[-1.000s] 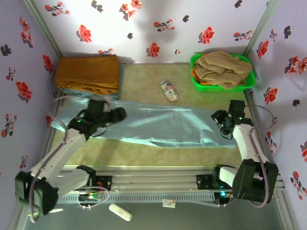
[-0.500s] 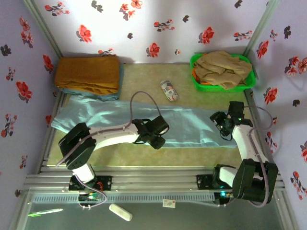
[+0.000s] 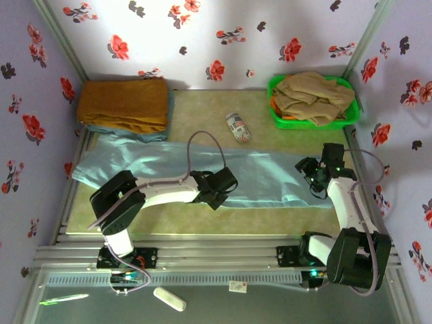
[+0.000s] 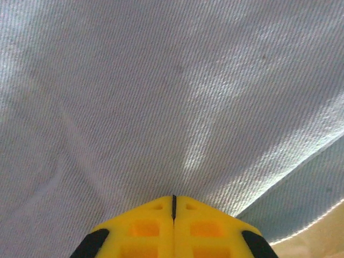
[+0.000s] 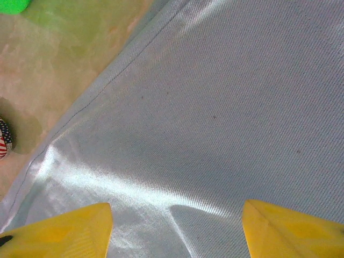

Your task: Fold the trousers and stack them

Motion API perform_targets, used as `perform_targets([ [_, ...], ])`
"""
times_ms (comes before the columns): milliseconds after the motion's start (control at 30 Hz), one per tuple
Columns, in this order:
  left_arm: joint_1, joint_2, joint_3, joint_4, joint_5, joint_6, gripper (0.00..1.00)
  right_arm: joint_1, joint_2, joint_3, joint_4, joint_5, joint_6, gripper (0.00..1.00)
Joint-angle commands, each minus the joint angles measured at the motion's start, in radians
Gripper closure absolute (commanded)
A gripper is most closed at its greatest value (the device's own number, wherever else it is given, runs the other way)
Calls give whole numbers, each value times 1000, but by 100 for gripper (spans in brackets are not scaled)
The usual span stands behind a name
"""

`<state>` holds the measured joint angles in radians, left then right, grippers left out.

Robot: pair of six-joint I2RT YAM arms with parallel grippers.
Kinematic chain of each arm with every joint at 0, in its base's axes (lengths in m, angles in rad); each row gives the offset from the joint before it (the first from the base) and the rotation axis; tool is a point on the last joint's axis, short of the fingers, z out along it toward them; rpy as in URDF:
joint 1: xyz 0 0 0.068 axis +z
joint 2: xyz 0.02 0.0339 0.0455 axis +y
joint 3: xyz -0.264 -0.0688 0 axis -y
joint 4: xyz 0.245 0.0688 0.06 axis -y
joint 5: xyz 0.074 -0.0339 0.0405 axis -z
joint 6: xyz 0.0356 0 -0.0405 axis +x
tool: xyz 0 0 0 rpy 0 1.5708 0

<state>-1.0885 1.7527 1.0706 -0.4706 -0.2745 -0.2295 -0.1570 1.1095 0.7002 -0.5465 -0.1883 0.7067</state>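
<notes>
one pair of pale blue trousers [image 3: 155, 169] lies flat on the bench [image 3: 202, 111]. its long way runs from left to right, and it takes up nearly the whole width. the left end comes close to the left wall. the right end stops just by the right arm.

some bare bench shows behind the trousers, with a little striped can [image 3: 237, 127] lying on it. a brown folded cloth [image 3: 123, 104] sits in the far left corner. a green basket [image 3: 276, 111] with a tan garment [image 3: 314, 94] in it sits in the far right corner. in front of the trousers only a thin strip of bare bench runs along the metal rails.

the left hand [image 3: 219, 192] is at the near edge of the trousers, about the middle. in the left wrist view its yellow fingers are closed tight on the cloth [image 4: 173, 198], and wrinkles run up to the tips.

the right hand [image 3: 312, 177] hangs over the right end. its fingers are wide apart [image 5: 177, 207] and hold nothing.
</notes>
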Motion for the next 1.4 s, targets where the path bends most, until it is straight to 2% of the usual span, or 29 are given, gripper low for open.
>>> perform_targets([
  [0, -2, -71, -19, -20, -58, 7, 100, 0, -19, -7, -15, -5, -8, 34],
  [200, -3, -130, -46, -8, -60, 20, 100, 0, -18, -22, -2, -8, -3, 35],
  [233, -2, -125, -43, -10, -60, 19, 87, 0, -17, -24, 0, -9, -1, 34],
  [267, -2, -114, -38, -13, -58, 18, 66, 0, -16, -25, 3, -12, 0, 34],
  [300, -2, -98, -29, -20, -49, 23, 54, 0, -16, -25, 3, -13, 2, 35],
  [333, -3, -76, -17, -27, -43, 26, 44, 1, -14, -26, 5, -15, 2, 34],
  [400, -7, -36, -1, -34, -44, 36, 38, 0, -15, -25, 4, -22, 5, 34],
  [500, -8, -4, -4, -21, -64, 43, 38, 1, -27, -26, 0, -33, 2, 34],
  [533, -8, 3, -6, -17, -79, 43, 42, 1, -34, -30, -1, -36, 4, 34],
  [667, -8, 14, -6, -17, -152, 36, 88, 12, -73, -49, -4, -59, -3, 35],
  [733, -8, 5, 1, -28, -165, 27, 98, 45, -98, -57, -17, -56, -4, 35],
  [767, -8, -3, 6, -33, -160, 22, 100, 69, -109, -61, -21, -49, -2, 36],
  [900, -9, -57, 36, -60, -121, 5, 98, 231, -169, -110, -18, -18, 43, 39],
  [933, -9, -75, 40, -67, -122, 5, 88, 269, -188, -126, -18, -5, 58, 40],
  [1033, -9, -116, 33, -95, -125, 4, 78, 356, -240, -152, -35, 38, 75, 43],
  [1067, -8, -128, 28, -104, -122, 2, 82, 374, -257, -154, -47, 55, 77, 43],
  [1100, -9, -137, 23, -108, -114, 0, 93, 383, -268, -156, -56, 63, 78, 44],
  [1133, -9, -147, 17, -113, -103, 1, 100, 389, -279, -158, -59, 65, 79, 44],
  [1267, -10, -160, 1, -118, -71, -4, 100, 392, -282, -153, -66, 71, 63, 43],
  [1300, -10, -155, -1, -116, -61, -5, 93, 392, -276, -151, -67, 75, 59, 42],
  [1333, -10, -146, 3, -116, -54, -10, 66, 392, -271, -149, -64, 79, 54, 40],
  [1367, -10, -134, 4, -111, -45, -12, 53, 392, -262, -144, -61, 79, 50, 39],
])
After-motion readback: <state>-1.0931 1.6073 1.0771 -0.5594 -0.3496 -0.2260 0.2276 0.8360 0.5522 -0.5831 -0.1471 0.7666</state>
